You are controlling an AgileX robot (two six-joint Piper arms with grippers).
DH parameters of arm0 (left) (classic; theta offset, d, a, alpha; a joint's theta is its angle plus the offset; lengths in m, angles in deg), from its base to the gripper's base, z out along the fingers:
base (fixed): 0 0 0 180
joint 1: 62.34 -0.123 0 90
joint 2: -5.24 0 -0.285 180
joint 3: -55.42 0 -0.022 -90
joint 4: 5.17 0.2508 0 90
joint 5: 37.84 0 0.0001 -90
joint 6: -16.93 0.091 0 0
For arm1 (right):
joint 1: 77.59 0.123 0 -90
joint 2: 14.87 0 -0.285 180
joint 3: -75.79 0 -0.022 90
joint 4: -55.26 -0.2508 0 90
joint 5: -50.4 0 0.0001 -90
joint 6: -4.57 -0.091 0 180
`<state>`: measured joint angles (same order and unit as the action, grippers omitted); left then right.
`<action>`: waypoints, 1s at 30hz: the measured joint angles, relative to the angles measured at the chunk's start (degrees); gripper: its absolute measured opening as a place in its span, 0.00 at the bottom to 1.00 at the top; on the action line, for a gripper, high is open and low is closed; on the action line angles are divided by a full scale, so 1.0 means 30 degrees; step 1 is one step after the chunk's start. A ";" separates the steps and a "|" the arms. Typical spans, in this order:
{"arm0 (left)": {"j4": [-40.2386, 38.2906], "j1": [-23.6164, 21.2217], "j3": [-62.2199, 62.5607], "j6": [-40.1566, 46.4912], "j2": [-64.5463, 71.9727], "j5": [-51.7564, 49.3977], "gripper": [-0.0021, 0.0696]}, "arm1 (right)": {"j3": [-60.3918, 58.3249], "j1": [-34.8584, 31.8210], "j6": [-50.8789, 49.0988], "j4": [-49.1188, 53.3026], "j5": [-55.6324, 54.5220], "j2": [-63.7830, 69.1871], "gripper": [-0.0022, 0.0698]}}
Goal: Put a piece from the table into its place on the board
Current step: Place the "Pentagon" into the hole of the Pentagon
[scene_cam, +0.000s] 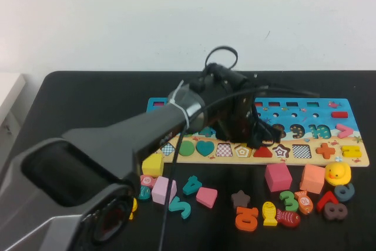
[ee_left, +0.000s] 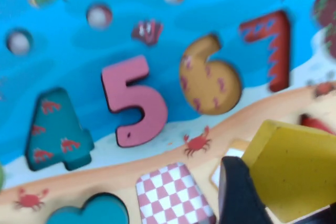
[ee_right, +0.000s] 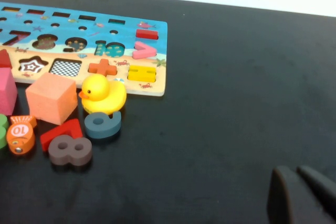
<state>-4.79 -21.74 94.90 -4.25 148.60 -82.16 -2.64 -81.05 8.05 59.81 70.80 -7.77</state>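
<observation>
My left gripper (scene_cam: 242,129) reaches over the middle of the board (scene_cam: 311,111), low above its sandy band. In the left wrist view it (ee_left: 286,203) is shut on the yellow piece (ee_left: 296,169), held tilted just above the pentagon cut-out (scene_cam: 242,150), beside the red-checked cut-out (ee_left: 176,192). One black finger (ee_left: 239,195) presses the piece's side. The board's numbers 4, 5, 6 and 7 fill that view (ee_left: 134,100). My right gripper (ee_right: 304,195) hovers over bare black table (ee_right: 236,103) to the right of the board (ee_right: 152,85), its fingers close together and empty.
Loose pieces lie in front of the board: yellow cube (scene_cam: 153,164), pink blocks (scene_cam: 278,177), orange cube (scene_cam: 312,178), yellow duck (scene_cam: 338,173), numbers and fish (scene_cam: 276,213). The left arm's bulk (scene_cam: 88,163) hides the table's near left.
</observation>
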 joint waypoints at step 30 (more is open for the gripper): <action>0.0099 0.0000 0.0153 0.2388 0.0768 -0.0858 0.47 | 0.0000 0.0000 0.0000 0.0000 0.0000 0.0000 0.06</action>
<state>-4.49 -21.74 95.35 2.91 150.91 -84.74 -2.64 -81.05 8.05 59.81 70.80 -7.77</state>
